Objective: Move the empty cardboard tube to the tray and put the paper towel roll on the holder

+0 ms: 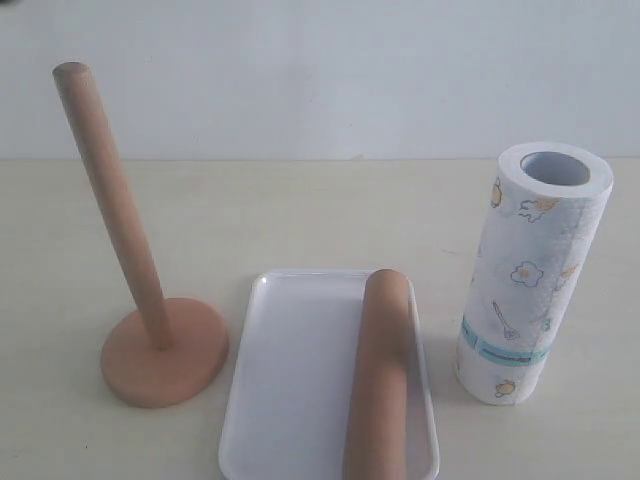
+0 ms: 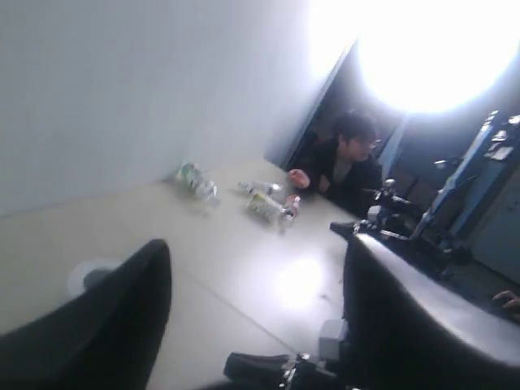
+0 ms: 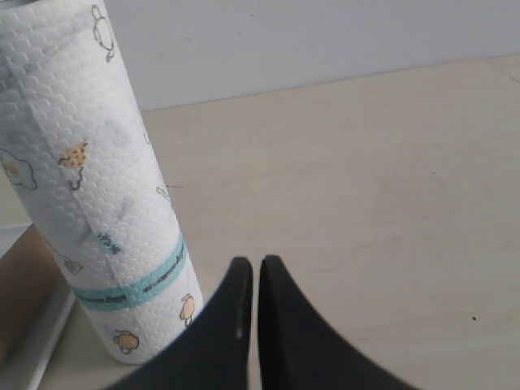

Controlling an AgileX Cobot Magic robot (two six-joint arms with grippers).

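Tube [image 1: 380,380] lay in tray [image 1: 290,390]. Step 2 faced you: clenched, empty right gripper [image 3: 256,264] had to open for roll [image 3: 89,203]; left gripper [image 2: 256,248] stood released.

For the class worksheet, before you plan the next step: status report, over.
Left gripper open, empty; right gripper shut, beside upright paper towel roll. Cardboard tube lies in tray. Holder rod bare, nothing blocking it.

Print on the paper towel roll [image 1: 530,280] is too small to read.
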